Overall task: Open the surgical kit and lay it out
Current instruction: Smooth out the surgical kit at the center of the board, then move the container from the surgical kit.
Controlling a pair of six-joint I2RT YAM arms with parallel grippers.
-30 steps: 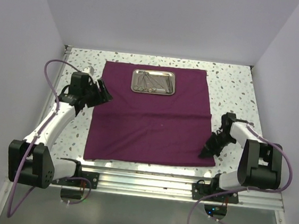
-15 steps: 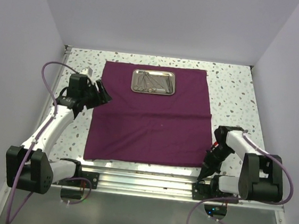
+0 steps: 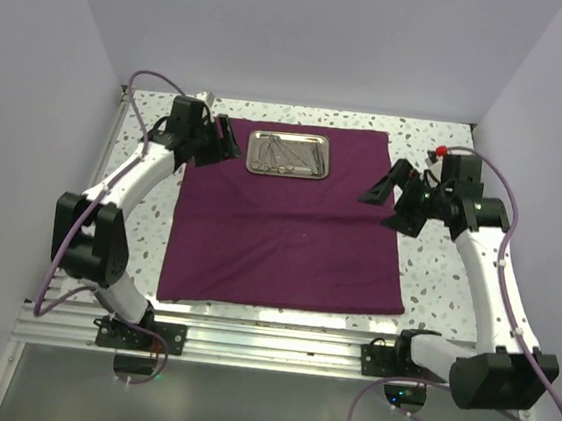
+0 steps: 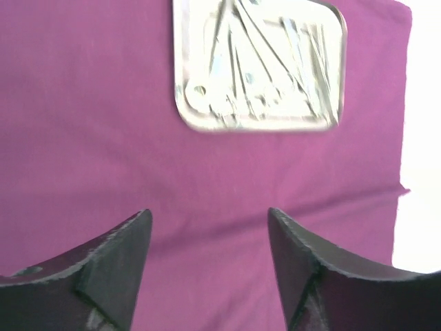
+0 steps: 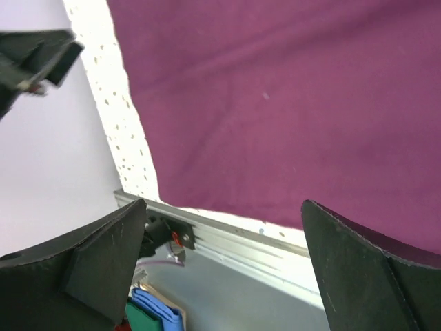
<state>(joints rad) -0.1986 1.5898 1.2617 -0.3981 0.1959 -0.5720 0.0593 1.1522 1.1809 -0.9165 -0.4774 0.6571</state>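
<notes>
Since the dark purple cloth wrap (image 3: 289,231) already lies spread flat on the white speckled table (image 3: 435,277), we judge the unwrapping done and the laying-out of instruments next. Midway up, our right gripper (image 3: 387,210) hangs at the cloth's right edge, jaws spread wide with nothing between them. Farther on, our left gripper (image 3: 226,141) stands parted and empty over the cloth's far left part, near the tray. At the far middle of the cloth sits the small shiny rectangular steel tray (image 3: 286,174), with the thin silver ring-handled instruments (image 3: 285,154) heaped inside it.

To do this well, we should come down over one instrument at a time, pinch its shaft away from the tangle, and lift it clear without dragging the tray.

A second ago the right gripper was closed at the cloth's near right corner. It has since let go and swung farther up, and the left has moved from the cloth's left edge toward the tray.
</notes>
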